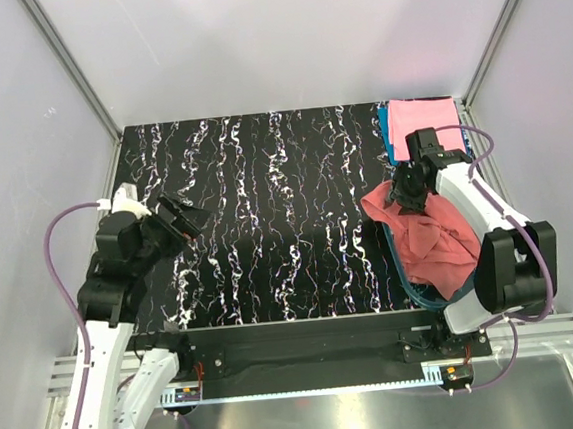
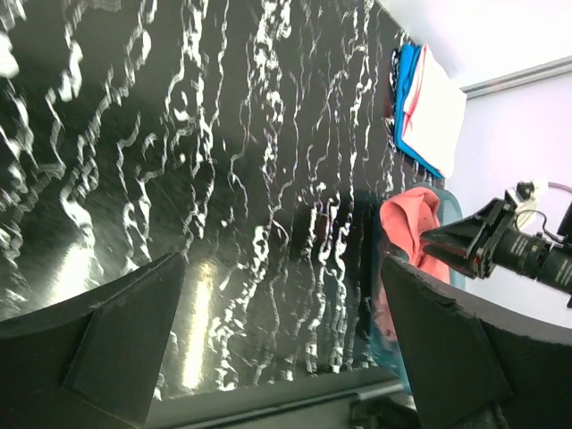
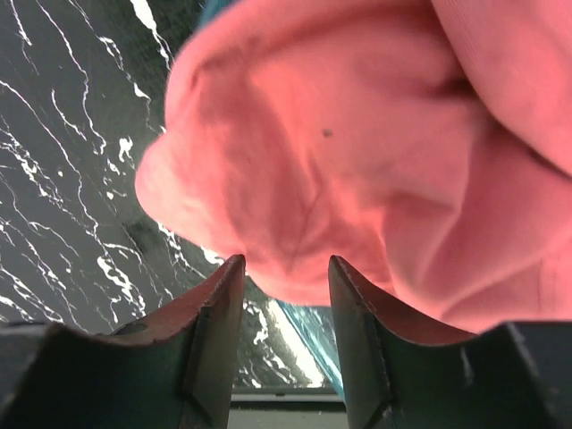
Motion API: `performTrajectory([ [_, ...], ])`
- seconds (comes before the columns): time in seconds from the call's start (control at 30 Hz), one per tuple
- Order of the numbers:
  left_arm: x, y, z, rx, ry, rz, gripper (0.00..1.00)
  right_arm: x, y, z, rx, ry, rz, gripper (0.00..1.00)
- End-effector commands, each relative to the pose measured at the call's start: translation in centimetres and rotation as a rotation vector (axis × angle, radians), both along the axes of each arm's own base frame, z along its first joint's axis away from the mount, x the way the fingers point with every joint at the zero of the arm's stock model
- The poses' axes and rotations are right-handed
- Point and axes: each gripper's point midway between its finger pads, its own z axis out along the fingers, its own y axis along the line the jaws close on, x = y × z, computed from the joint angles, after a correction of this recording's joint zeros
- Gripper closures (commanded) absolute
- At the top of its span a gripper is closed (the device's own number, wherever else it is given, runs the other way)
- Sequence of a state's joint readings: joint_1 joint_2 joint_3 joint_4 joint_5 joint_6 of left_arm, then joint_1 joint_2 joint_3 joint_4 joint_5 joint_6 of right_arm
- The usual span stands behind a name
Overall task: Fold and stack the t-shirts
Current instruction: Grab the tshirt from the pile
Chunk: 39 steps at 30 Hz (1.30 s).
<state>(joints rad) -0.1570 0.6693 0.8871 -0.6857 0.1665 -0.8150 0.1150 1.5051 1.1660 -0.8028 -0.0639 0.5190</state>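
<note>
A salmon t-shirt [image 1: 434, 242] lies crumpled over a clear blue tub [image 1: 399, 265] at the table's right side. My right gripper [image 1: 405, 196] hangs at the shirt's far left end. In the right wrist view its fingers stand partly apart, and the salmon t-shirt [image 3: 357, 134] bulges against the tips of the right gripper [image 3: 286, 264] with nothing pinched. A folded pink t-shirt [image 1: 424, 122] rests on a folded blue one [image 1: 385, 131] at the back right corner. My left gripper [image 1: 191, 218] hovers wide open and empty over the table's left part.
The black marbled table [image 1: 277, 215] stretches between the arms. Grey walls with metal rails close in the back and both sides. The tub's teal rim [image 3: 308, 335] shows under the right fingers. From the left wrist view, the salmon shirt [image 2: 407, 223] and the folded stack [image 2: 438, 107] lie far off.
</note>
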Motion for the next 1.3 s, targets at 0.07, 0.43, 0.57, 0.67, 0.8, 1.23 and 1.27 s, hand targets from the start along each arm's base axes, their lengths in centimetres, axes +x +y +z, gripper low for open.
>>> performTrajectory([
  [0.07,0.3,-0.6,2.5,0.115,-0.121,-0.142,0.01,3.0,0.0,0.9,-0.018,-0.096,0.048,0.48],
  [0.43,0.0,-1.2,2.4,0.118,-0.125,-0.191,0.05,2.8,0.1,0.2,-0.005,-0.089,0.040,0.77],
  [0.57,-0.3,-1.4,2.1,0.109,-0.118,-0.197,0.06,3.4,-1.0,2.4,-0.068,-0.139,0.029,0.96],
  [0.67,-0.5,-1.7,2.1,0.095,-0.119,-0.206,0.07,3.9,-2.0,4.6,-0.120,-0.182,0.023,1.00],
  [0.8,-0.9,-2.3,2.0,0.066,-0.116,-0.231,0.08,4.9,-2.6,9.7,-0.149,-0.296,0.010,1.00],
  [1.23,-2.6,-3.4,3.6,0.023,-0.161,-0.303,0.12,2.3,0.6,38.5,0.027,-0.982,0.134,1.00],
  [1.27,-2.6,-3.3,3.7,0.025,-0.160,-0.302,0.12,1.8,0.7,40.8,0.044,-1.037,0.129,1.00],
])
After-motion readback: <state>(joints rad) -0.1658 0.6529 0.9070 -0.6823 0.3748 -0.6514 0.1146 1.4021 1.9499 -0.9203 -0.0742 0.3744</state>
